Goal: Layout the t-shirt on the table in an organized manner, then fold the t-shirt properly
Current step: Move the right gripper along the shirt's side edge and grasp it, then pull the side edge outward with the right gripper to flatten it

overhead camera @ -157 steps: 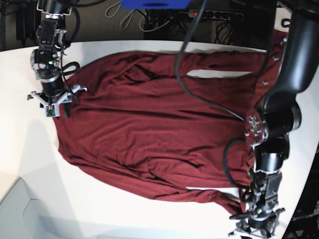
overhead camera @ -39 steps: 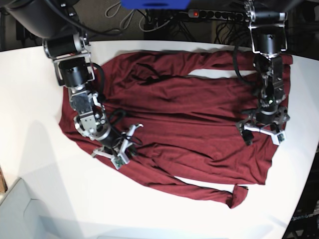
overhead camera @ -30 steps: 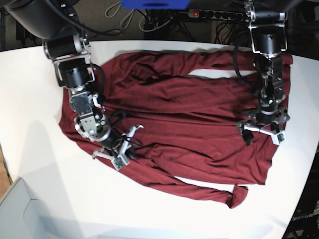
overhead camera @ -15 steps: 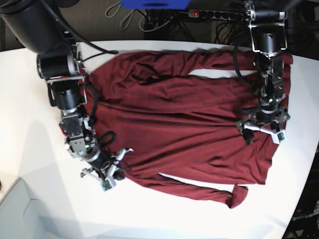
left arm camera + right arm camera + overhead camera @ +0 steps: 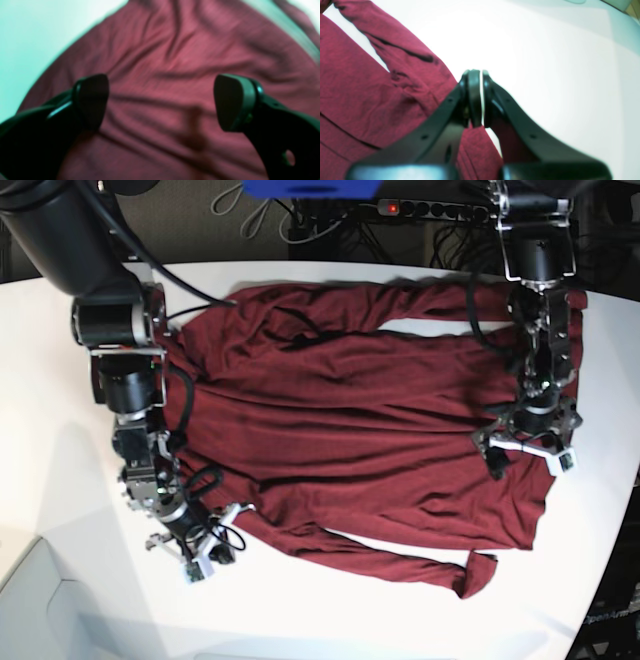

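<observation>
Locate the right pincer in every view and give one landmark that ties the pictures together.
Base: right pincer at lower left, at the t-shirt edge.
Right wrist: centre, shut, over the shirt edge and the table.
Left wrist: not in it.
Shared landmark: the maroon t-shirt.

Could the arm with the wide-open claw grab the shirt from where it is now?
Probably yes. The left gripper hangs open right over the t-shirt, with nothing between its fingers and the cloth.

Bright overhead light glares off the glossy white curved-edge table [image 5: 330,610] and washes it out near the right wrist lens, both wrist views carry a teal cast, while the dark maroon jersey t-shirt [image 5: 175,57] and black fingers [image 5: 92,97] are blurred up close
</observation>
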Action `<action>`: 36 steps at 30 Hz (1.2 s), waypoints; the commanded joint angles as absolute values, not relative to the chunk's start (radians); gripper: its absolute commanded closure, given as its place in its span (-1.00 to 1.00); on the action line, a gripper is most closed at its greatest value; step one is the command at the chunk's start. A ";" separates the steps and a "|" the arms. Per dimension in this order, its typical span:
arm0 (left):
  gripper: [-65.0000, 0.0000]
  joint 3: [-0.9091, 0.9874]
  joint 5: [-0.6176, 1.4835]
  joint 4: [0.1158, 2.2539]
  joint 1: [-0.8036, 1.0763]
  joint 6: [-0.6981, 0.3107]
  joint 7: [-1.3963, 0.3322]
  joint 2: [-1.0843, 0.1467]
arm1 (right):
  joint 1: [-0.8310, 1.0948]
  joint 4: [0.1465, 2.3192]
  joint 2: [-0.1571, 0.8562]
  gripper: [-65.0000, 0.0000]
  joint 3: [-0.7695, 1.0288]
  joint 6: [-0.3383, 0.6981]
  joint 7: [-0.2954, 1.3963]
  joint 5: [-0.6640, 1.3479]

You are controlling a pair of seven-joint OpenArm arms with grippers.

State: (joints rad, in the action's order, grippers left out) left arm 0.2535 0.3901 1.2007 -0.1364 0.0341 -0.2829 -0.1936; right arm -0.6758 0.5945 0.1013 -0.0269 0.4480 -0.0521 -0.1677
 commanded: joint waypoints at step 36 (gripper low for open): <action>-1.00 0.254 0.392 1.178 -0.154 0.024 -0.252 -0.194 | -0.630 0.450 0.217 0.65 -0.021 0.444 -0.127 -0.154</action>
